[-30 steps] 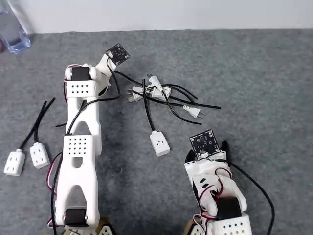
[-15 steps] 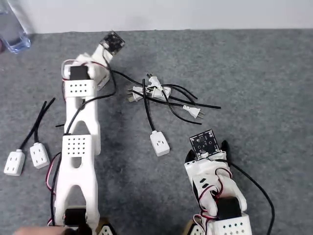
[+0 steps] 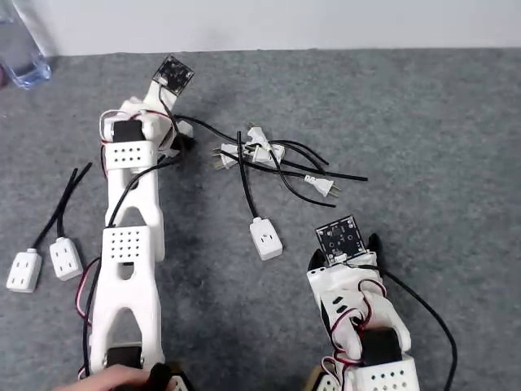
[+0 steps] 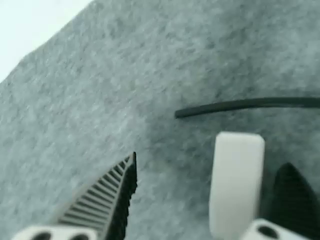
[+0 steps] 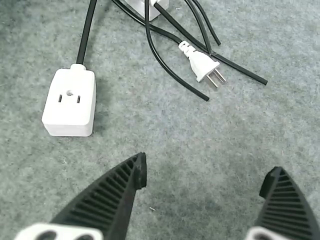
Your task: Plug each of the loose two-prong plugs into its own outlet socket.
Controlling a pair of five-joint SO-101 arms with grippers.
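Several white two-prong plugs on black cords lie tangled mid-table [image 3: 252,148], and one more plug [image 3: 324,187] [image 5: 202,62] lies to their right. A white socket [image 3: 266,238] [image 5: 69,102] sits in front of them, and two more sockets [image 3: 24,271] [image 3: 65,258] lie at the far left. My left gripper [image 4: 209,165] is open low over the carpet, left of the tangle. A blurred white block [image 4: 237,185] sits close to one of its fingers, and a black cord end [image 4: 177,114] lies just beyond. My right gripper [image 5: 207,167] is open and holds nothing, to the right of the single socket.
A clear plastic container [image 3: 20,57] stands at the back left corner by the white wall. Grey carpet [image 3: 440,163] stretches bare to the right of the cords. The left arm's long white body [image 3: 130,261] lies between the left sockets and the middle one.
The left arm's wrist has swung left and toward the back, away from the tangle of plugs. The right arm, plugs and sockets have not moved.
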